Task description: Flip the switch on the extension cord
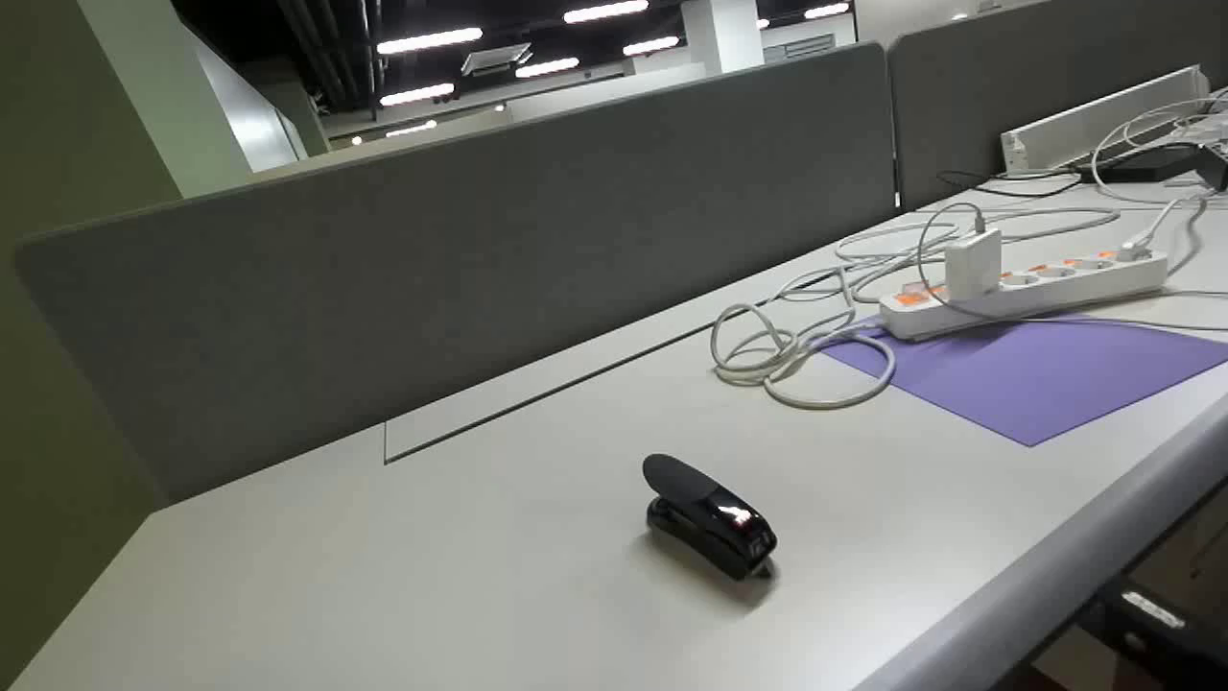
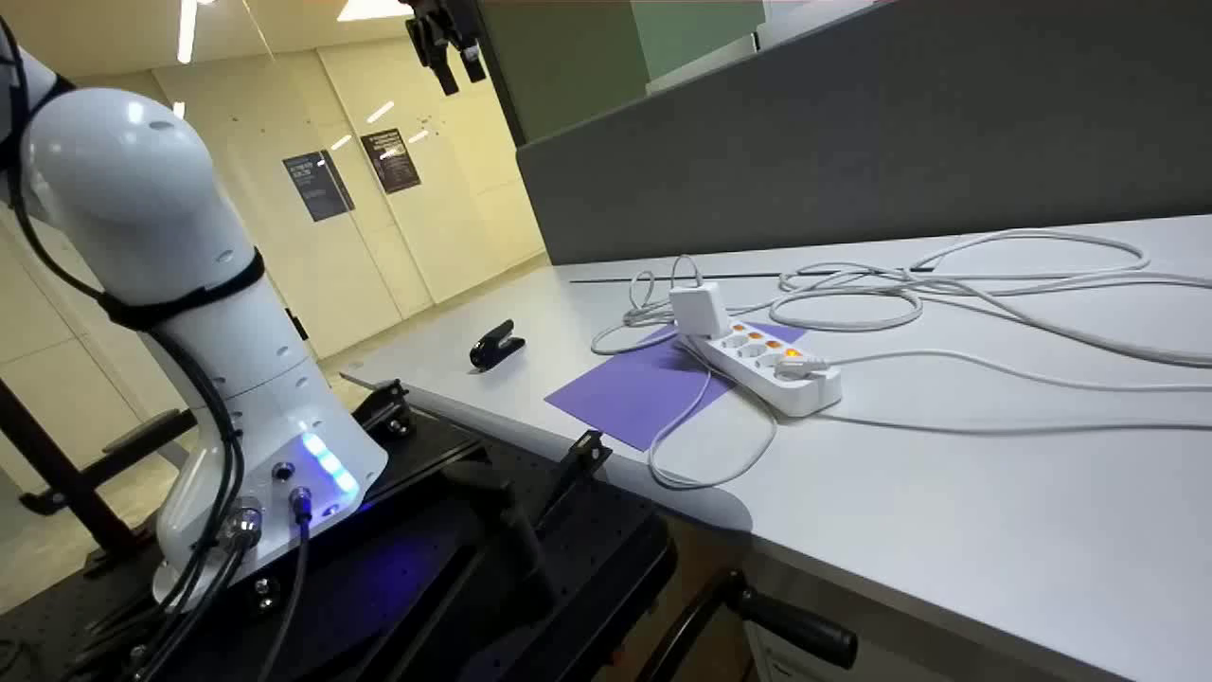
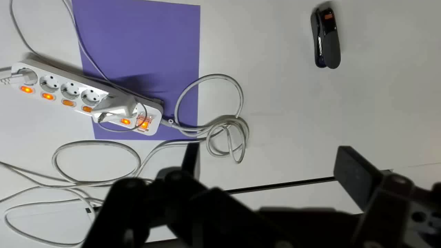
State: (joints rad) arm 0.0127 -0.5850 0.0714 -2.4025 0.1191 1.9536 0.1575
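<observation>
The white extension cord [image 1: 1074, 291] lies partly on a purple sheet; it also shows in an exterior view [image 2: 748, 365] and in the wrist view [image 3: 78, 86]. Its end switch [image 3: 143, 123] glows orange under a clear cover; this switch also shows in an exterior view [image 1: 916, 296]. Several smaller orange switches [image 3: 48, 96] line one edge, some lit. A white adapter [image 3: 119, 106] is plugged in beside the end switch, and a white plug [image 3: 15, 78] sits at the opposite end. My gripper [image 3: 270, 155] is open and empty, high above the desk [image 2: 454, 71], apart from the cord.
A black stapler [image 1: 710, 518] stands on the desk. The purple sheet [image 1: 1031, 384] lies under the strip. Loose white cables [image 3: 227, 137] loop around the strip. A grey partition [image 1: 528, 250] runs along the desk's back edge. A thin cable [image 2: 701, 483] loops near the front edge.
</observation>
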